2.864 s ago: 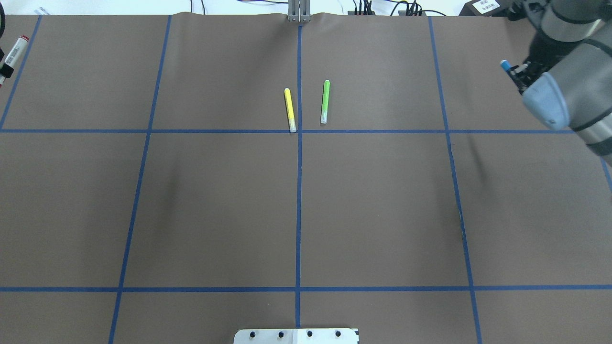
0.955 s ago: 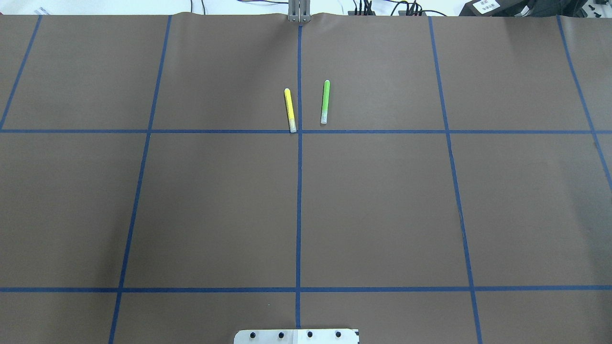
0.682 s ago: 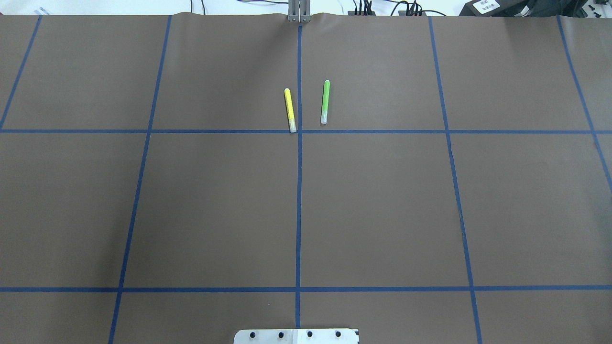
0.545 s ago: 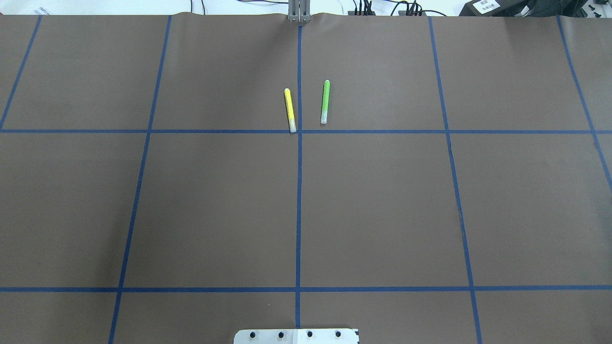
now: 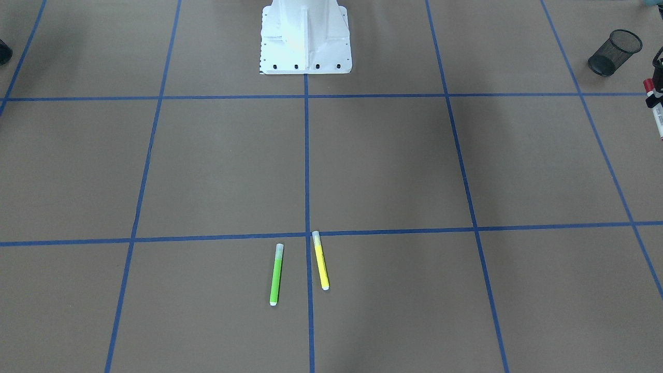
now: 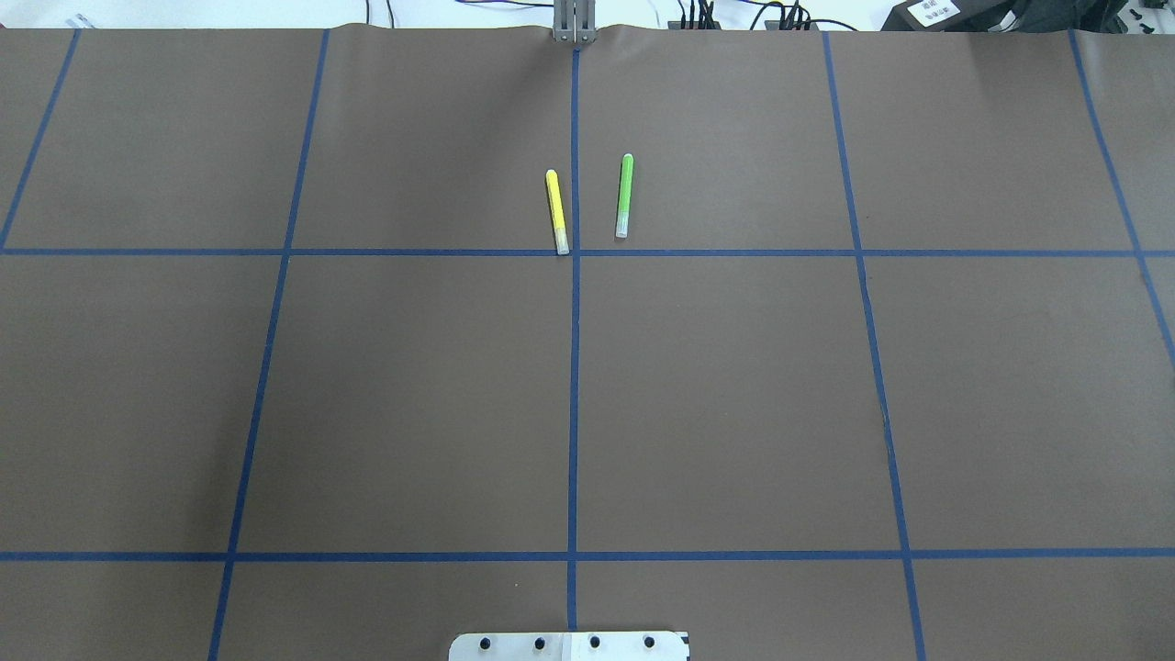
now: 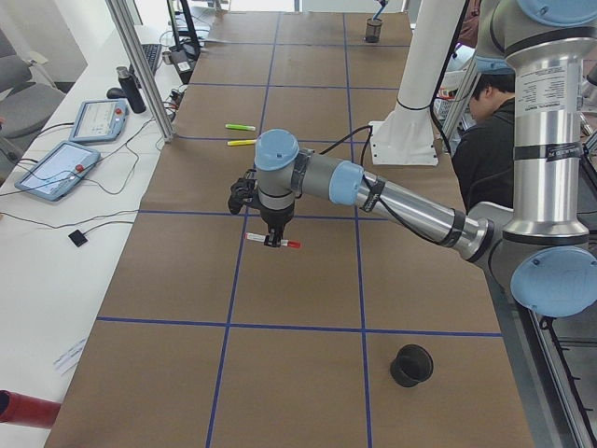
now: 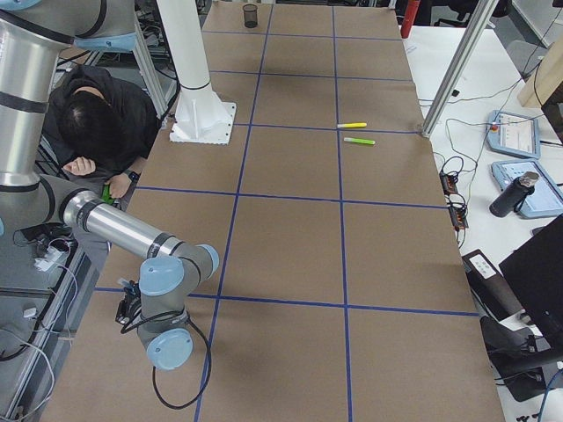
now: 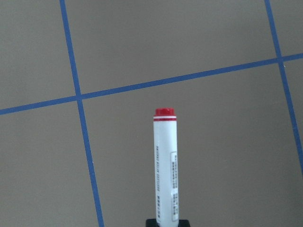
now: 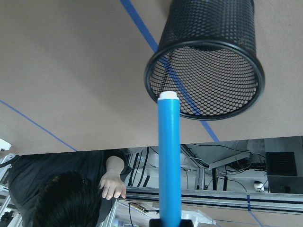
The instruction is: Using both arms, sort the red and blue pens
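**Q:** What has changed in the overhead view?
**A:** Both arms stood at its edges 2.9 s ago and have now left it. The yellow marker (image 6: pixel 556 211) and green marker (image 6: pixel 624 196) lie unmoved, well in front of the white pedestal (image 5: pixel 305 36).

**Q:** Tool states?
**A:** The left gripper (image 9: pixel 166 221) is clamped on the red pen (image 9: pixel 164 165). It is far out on the pedestal's left, near the left mesh cup (image 5: pixel 614 52) but not over it. The right gripper (image 10: pixel 169 221) is clamped on the blue pen (image 10: pixel 169 156). It is far out on the pedestal's right, with the pen tip at the rim of the right mesh cup (image 10: pixel 208 61).

**Q:** Meaning?
**A:** Both pens are probably near drop-off. Neither is released yet.
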`<state>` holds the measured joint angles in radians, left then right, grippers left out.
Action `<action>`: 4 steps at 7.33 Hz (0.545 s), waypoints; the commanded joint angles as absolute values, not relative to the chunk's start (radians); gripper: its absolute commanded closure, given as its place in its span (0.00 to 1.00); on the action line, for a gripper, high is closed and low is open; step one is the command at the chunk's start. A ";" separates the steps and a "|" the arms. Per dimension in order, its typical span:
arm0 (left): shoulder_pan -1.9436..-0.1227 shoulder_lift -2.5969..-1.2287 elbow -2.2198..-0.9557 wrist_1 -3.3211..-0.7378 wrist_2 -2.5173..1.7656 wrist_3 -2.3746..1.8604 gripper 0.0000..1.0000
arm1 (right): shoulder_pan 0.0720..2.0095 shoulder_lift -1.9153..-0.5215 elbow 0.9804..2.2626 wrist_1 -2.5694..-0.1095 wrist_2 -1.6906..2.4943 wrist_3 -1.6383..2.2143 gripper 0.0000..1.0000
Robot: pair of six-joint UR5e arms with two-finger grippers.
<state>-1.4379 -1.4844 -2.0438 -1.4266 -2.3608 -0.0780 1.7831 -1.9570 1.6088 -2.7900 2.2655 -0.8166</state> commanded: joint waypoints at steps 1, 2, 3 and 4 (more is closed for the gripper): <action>-1.437 -1.486 -2.043 -1.427 -2.361 -0.078 1.00 | 1.792 -1.947 1.585 -2.789 2.267 -0.802 0.33; -1.437 -1.491 -2.043 -1.427 -2.361 -0.078 1.00 | 1.793 -1.936 1.582 -2.784 2.267 -0.787 0.21; -1.437 -1.491 -2.043 -1.427 -2.361 -0.078 1.00 | 1.793 -1.925 1.580 -2.778 2.266 -0.787 0.00; -1.437 -1.491 -2.043 -1.427 -2.361 -0.078 1.00 | 1.793 -1.893 1.578 -2.773 2.264 -0.785 0.00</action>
<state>-1.4373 -1.4904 -2.0433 -1.4266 -2.3608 -0.0782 1.7927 -1.9227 1.5809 -2.7794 2.2658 -0.7887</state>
